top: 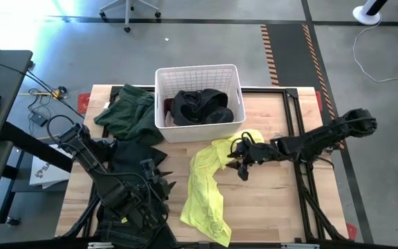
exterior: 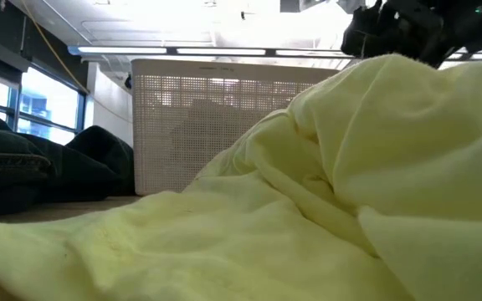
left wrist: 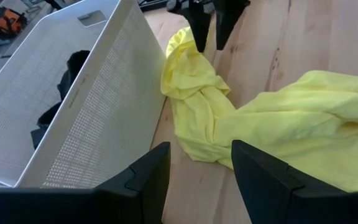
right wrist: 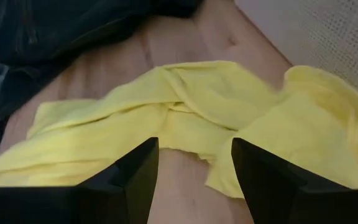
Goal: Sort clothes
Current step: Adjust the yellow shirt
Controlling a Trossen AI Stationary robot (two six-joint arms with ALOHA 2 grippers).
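Near the basket point(top: 197, 72), mid-table: yellow shirt point(top: 206, 190), sprawled loose. Our right gripper point(top: 241, 164) hovers over it, fingers apart, empty, seemingly lining up to pick it.

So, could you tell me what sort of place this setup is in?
Probably a lab or workshop: a bare concrete floor with striped hazard tape, a rolling office chair, and a wooden table on a metal frame.
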